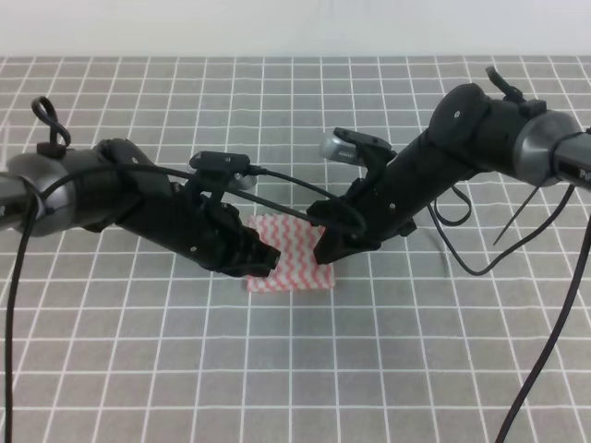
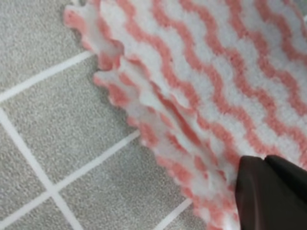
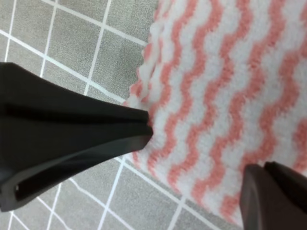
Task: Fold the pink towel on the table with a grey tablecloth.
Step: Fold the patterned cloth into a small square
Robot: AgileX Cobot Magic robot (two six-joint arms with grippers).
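Observation:
The pink towel (image 1: pixel 295 265) lies flat on the table with a grey tablecloth (image 1: pixel 295 369), near its middle. My left gripper (image 1: pixel 263 263) is down at the towel's left edge. In the left wrist view only one dark finger (image 2: pixel 271 191) shows, with nothing pressed against it, beside a layered, pinked edge of the towel (image 2: pixel 216 62) on the tablecloth (image 2: pixel 57 124). My right gripper (image 1: pixel 328 247) is low at the towel's right side. Its jaws (image 3: pixel 199 151) stand open over the towel (image 3: pixel 230 86), close to a corner, with tablecloth (image 3: pixel 72 43) beyond.
Black cables hang from both arms: one loops over the towel's far side (image 1: pixel 295 189), one trails right (image 1: pixel 480 263), one drops at the left edge (image 1: pixel 14 305). The table's far edge meets a white wall (image 1: pixel 295 28).

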